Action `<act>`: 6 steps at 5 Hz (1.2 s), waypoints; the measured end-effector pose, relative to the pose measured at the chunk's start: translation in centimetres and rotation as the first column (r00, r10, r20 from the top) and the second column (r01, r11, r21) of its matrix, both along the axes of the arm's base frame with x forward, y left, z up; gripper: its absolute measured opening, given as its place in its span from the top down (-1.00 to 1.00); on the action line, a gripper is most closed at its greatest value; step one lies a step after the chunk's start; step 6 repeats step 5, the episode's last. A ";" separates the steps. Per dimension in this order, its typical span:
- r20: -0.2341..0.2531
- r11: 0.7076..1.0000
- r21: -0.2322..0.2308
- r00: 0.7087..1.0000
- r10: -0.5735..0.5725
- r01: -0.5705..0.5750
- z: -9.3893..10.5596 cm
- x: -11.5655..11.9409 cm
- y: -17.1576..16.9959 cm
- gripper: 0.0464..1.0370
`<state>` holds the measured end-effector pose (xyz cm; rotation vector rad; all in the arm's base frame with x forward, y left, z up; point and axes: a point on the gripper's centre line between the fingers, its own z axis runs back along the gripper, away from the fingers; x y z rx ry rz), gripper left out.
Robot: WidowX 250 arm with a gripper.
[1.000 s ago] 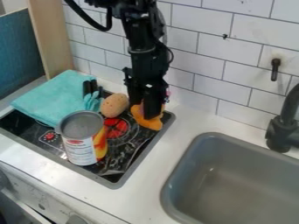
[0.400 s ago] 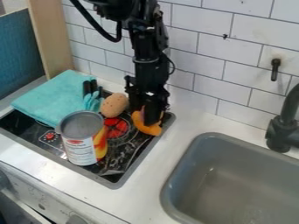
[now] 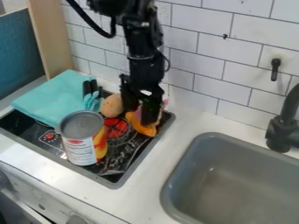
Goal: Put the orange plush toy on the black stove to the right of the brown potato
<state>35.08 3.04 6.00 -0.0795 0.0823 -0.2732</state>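
Curved orange object [image 3: 145, 131], partly hidden, pinkish along its upper part, at the black stovetop's [image 3: 123, 154] right rear corner

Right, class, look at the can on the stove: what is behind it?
Behind the can are the turquoise cloth and a brown rounded object. The can hides part of the stove top, so whatever is there cannot be seen.
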 end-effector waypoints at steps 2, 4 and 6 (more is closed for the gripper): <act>0.076 0.997 -0.070 0.997 0.021 -0.015 3.0 0.1 0.8 -0.94; 0.174 0.999 -0.026 0.984 0.034 -0.030 7.0 -3.0 2.5 -0.94; 0.203 0.998 -0.017 0.977 0.061 -0.058 8.5 -4.4 3.7 -0.94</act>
